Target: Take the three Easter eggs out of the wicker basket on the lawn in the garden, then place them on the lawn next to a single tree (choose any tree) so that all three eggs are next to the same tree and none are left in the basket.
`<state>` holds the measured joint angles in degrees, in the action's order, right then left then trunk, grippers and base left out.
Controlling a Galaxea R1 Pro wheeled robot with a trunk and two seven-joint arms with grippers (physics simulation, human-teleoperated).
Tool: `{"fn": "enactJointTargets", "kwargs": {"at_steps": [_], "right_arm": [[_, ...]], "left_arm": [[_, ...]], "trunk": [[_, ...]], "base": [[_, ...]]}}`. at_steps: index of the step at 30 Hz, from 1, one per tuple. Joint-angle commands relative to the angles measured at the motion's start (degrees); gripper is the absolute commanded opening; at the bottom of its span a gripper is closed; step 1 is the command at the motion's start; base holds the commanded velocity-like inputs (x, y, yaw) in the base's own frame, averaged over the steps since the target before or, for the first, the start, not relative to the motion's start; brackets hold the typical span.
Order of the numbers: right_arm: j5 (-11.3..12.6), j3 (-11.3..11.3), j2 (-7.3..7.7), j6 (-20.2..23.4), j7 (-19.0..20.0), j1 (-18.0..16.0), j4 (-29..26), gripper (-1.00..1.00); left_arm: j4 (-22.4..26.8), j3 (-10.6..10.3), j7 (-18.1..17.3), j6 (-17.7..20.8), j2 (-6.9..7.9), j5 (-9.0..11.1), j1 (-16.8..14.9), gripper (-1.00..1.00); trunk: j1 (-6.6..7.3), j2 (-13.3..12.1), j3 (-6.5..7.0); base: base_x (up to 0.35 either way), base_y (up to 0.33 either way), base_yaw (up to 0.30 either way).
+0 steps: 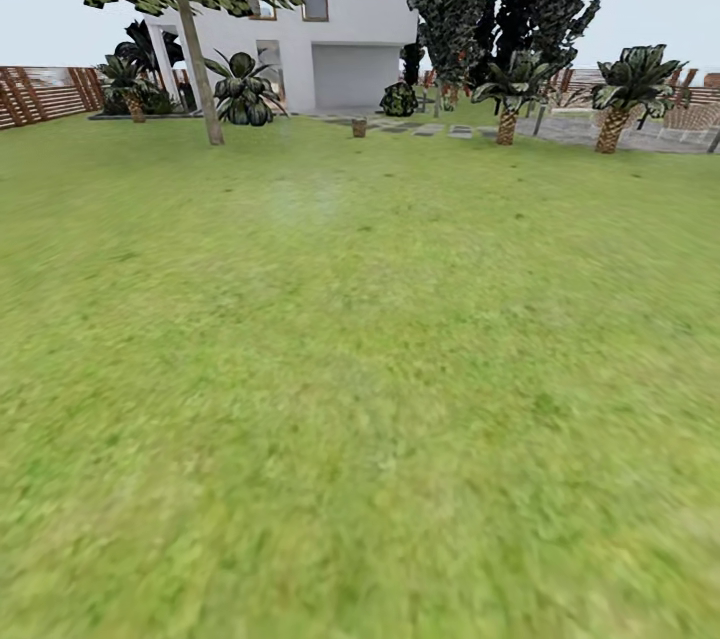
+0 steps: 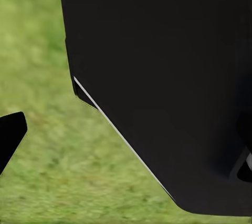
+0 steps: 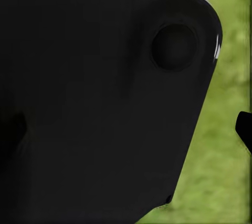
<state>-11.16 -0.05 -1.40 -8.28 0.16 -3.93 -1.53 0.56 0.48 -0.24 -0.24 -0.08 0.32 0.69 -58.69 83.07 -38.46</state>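
We face open lawn [image 1: 360, 369] with the basket [image 1: 358, 127] far off near the house [image 1: 330, 9], claws' state unreadable.

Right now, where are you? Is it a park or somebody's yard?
It looks like a home's back garden: a wide green lawn, a white house behind it, and a brown slatted fence along the side.

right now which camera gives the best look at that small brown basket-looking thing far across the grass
The head view: the wicker basket stands far off on the lawn, near the stepping stones before the white house, too small for detail. Both wrist views show dark robot body and grass, nothing of the basket.
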Motion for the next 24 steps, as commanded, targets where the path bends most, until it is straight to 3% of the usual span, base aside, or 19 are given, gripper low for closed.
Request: {"fn": "enactJointTargets", "kwargs": {"at_steps": [1, 24], "right_arm": [[-0.3, 0.0, 0.0, -0.2, 0.0, 0.0, 0.0, 1.0], [-0.3, 0.0, 0.0, -0.2, 0.0, 0.0, 0.0, 1.0]], "left_arm": [[0.1, 0.0, 0.0, 0.0, 0.0, 0.0, 0.0, 1.0], [0.1, 0.0, 0.0, 0.0, -0.01, 0.0, 0.0, 1.0]], "trunk": [[-0.04, 0.0, -0.03], [-0.04, 0.0, -0.03]], "base": [[0.339, 0.0, 0.002], [0.339, 0.0, 0.0]]}}
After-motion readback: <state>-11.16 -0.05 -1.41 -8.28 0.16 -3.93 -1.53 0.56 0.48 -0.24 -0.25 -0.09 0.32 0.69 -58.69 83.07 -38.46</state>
